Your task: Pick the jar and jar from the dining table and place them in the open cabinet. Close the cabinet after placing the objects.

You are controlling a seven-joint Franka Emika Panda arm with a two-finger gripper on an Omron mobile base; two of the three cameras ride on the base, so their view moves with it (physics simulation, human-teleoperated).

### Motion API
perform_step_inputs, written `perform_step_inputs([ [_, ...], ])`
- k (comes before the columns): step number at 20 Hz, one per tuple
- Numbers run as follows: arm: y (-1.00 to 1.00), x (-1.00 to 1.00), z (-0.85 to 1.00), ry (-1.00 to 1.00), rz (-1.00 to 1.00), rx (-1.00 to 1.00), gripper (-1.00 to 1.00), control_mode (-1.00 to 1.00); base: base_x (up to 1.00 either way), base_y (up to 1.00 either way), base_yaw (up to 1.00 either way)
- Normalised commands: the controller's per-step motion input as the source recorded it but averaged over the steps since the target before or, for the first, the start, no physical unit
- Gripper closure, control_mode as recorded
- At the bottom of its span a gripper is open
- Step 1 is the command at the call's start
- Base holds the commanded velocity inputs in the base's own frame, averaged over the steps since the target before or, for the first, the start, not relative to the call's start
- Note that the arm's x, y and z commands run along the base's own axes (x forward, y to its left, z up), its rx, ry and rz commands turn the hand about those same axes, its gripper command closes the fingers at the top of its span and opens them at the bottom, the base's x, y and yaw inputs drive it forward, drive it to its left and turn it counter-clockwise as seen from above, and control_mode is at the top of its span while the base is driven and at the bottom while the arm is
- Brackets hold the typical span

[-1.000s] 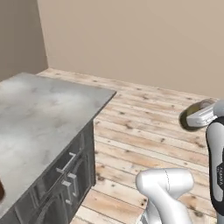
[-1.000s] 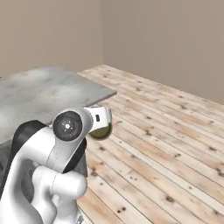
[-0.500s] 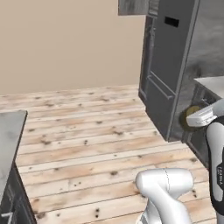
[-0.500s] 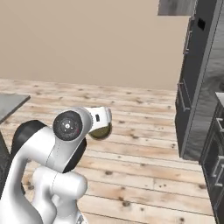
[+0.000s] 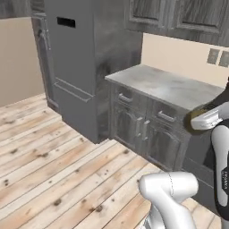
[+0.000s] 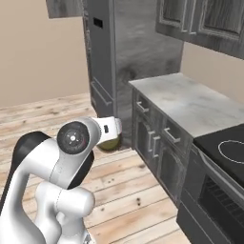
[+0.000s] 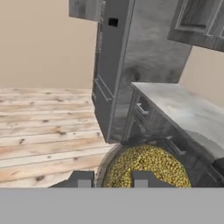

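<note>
Kitchen units now fill the base views where plank floor and the dining table showed a second ago: the base has driven and turned. Tall dark cabinet [image 5: 82, 62] ahead, marble tabletop [image 6: 190, 102] beside it. Jaws pinch the olive-yellow jar [image 7: 146, 166], carried toward placement.

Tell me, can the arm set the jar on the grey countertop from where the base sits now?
Probably not. The gripper holds the olive-yellow jar about level with the countertop, which lies bare ahead to the right with open floor between. Reach depth is hard to judge.
</note>
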Motion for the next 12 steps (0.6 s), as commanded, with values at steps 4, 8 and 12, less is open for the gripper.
perform_step_inputs([
  [4,0.0,0.0,0.0,0.0,0.0,0.0,1.0,1.0,0.0,0.29,-0.71],
  [8,0.0,0.0,0.0,0.0,0.0,0.0,1.0,1.0,0.05,0.66,-0.28],
  [12,0.0,0.0,0.0,0.0,0.0,0.0,1.0,1.0,0.23,0.67,0.0],
])
